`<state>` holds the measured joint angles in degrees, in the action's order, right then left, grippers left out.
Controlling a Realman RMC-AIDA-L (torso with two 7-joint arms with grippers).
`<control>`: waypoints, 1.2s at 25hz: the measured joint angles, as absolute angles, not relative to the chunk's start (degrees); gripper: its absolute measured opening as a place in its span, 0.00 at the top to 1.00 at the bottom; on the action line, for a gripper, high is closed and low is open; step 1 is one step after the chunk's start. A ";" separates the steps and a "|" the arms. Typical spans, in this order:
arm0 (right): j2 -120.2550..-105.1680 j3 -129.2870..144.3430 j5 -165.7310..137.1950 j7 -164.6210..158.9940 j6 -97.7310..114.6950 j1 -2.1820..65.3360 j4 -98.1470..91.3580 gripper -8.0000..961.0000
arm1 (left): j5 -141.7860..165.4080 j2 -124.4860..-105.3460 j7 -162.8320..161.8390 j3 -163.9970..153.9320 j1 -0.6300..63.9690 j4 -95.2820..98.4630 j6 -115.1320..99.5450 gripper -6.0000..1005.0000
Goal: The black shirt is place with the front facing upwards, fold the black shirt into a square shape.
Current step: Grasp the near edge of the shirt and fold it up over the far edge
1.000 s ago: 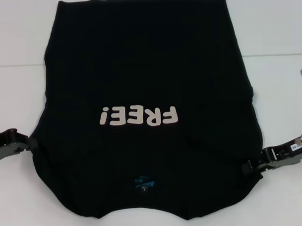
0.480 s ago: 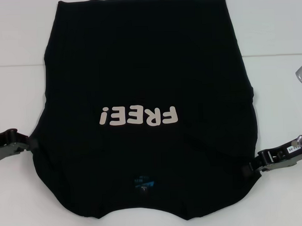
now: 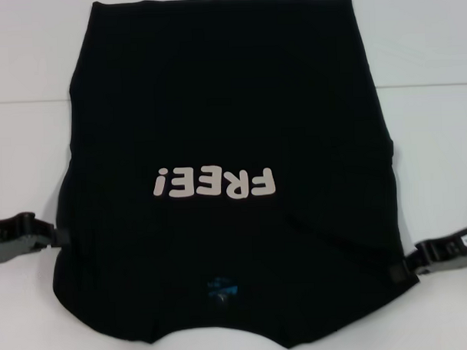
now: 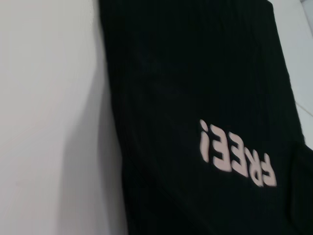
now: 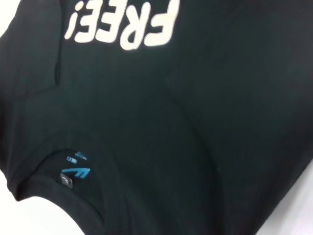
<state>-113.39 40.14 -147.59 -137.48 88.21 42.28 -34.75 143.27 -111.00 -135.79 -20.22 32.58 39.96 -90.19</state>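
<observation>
black shirt [image 3: 223,106]: black | lettering [image 3: 214,181]: white | neck label [image 3: 222,287]: blue | table [image 3: 432,137]: white

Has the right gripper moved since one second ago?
Yes. The right gripper has moved lower in the head view, toward the robot, at the right edge of the black shirt.

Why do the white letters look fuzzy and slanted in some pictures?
Head view: the letters on the shirt sit level, edges only slightly soft. Left wrist view: lettering smeared and tilted, the camera looking across at an angle. Right wrist view: letters close up, soft-edged and cut off.
</observation>
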 joint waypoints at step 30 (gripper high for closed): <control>-109.17 30.42 -143.69 -136.72 89.38 42.08 -36.83 0.91 | 146.98 -110.52 -142.65 -22.74 40.72 36.88 -89.92 0.96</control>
